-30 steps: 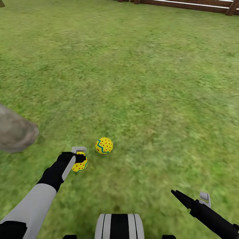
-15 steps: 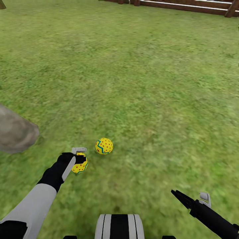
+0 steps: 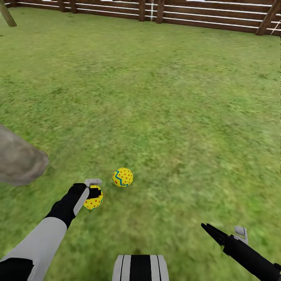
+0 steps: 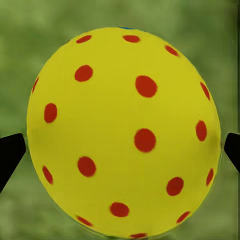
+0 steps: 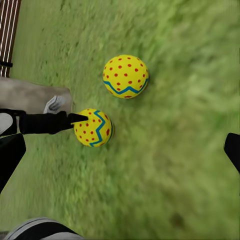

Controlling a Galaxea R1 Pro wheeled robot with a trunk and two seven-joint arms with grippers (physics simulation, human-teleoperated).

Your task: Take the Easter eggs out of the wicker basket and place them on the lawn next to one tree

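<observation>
The dotted egg [image 3: 95, 198] sits on the lawn [image 3: 168, 117], between the open fingers of the left end effector [image 3: 93, 192] — the left wrist view shows its dark fingertips [image 4: 10, 152] spread clear of both flanks of the yellow shell [image 4: 125, 132]. At about one o'clock from it, just beside, a second egg [image 3: 122, 177] with a blue zigzag band rests on the grass. The tree [image 3: 19, 160] trunk base stands near, at roughly ten o'clock from the dotted egg.

The step looks like the set-down. It would go best with the gripper drawn away now that the fingers have parted, and the egg kept a little apart from its neighbour so neither rolls. The ground looks flat here, so the egg should stay beside the trunk.

From the right wrist view, the dotted egg's [image 5: 93, 127] zigzag band runs around its side; I cannot tell surely which way its long axis points.

The right end effector [image 3: 218, 233] hangs at four o'clock, well apart, fingers spread and empty. A brown slat fence [image 3: 175, 15] lies at twelve o'clock.
</observation>
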